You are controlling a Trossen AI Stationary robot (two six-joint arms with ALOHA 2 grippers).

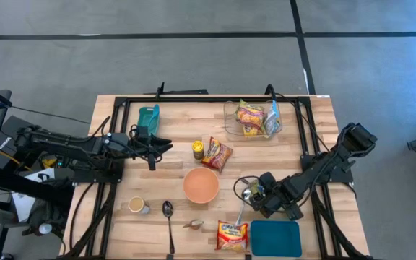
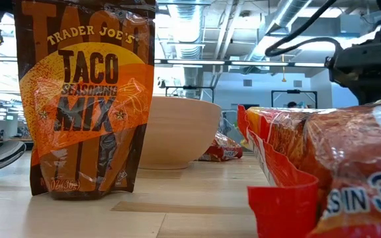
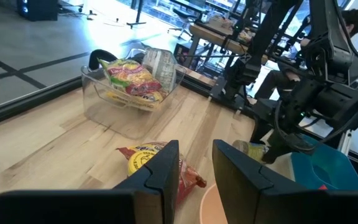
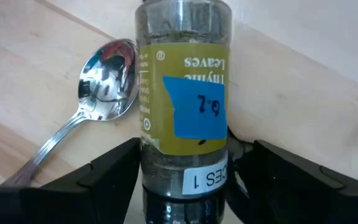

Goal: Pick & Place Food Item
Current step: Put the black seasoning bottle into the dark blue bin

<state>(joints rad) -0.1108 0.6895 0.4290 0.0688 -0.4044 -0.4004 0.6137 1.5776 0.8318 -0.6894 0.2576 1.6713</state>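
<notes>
Hovering over the table's left side, the left gripper [image 1: 163, 146] holds nothing, its fingers a narrow gap apart. Rightward, the right gripper [image 1: 255, 193] stands wide open around a spice jar [image 4: 183, 99], a spoon [image 4: 98, 102] just beside it.

You get even, bright overhead light on the table [image 1: 172, 155], shadows soft and short; at table height, ceiling lights and windows glare behind the sharp taco mix pouch [image 2: 84, 99] while the nearest red packet [image 2: 329, 172] blurs; the spoon [image 4: 107, 81] mirrors highlights
</notes>
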